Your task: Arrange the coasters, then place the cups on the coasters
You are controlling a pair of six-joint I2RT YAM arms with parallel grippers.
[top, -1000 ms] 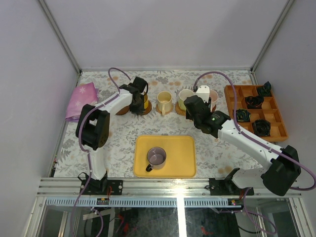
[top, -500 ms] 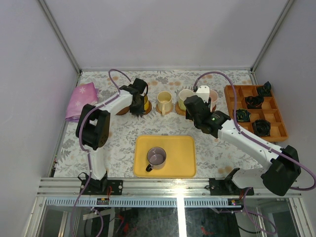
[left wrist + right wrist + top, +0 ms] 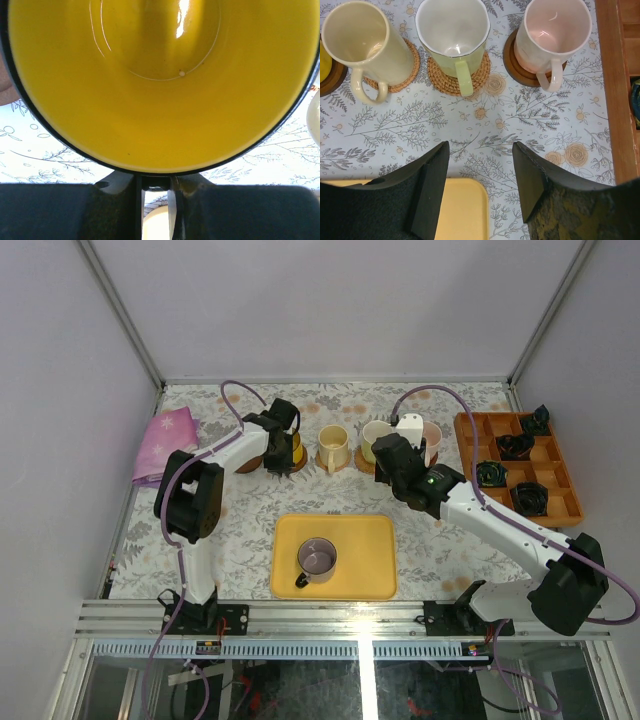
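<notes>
The yellow cup (image 3: pixel 160 85) fills the left wrist view. My left gripper (image 3: pixel 154 182) is shut on its handle just under the rim, and the cup stands on a dark brown coaster (image 3: pixel 293 464). To its right in a row are the cream cup (image 3: pixel 357 37) on a tan coaster (image 3: pixel 402 75), the pale green cup (image 3: pixel 452 30) on a tan coaster (image 3: pixel 445 82), and the pink cup (image 3: pixel 552 32) on a dark brown coaster (image 3: pixel 512 60). My right gripper (image 3: pixel 480 170) hangs open and empty in front of that row. The purple cup (image 3: pixel 318 558) sits on the yellow tray (image 3: pixel 360 570).
Another dark brown disc (image 3: pixel 247 466) lies partly under my left arm. An orange divided tray (image 3: pixel 560 490) with small black objects stands at the right. A pink cloth (image 3: pixel 165 440) lies at the far left.
</notes>
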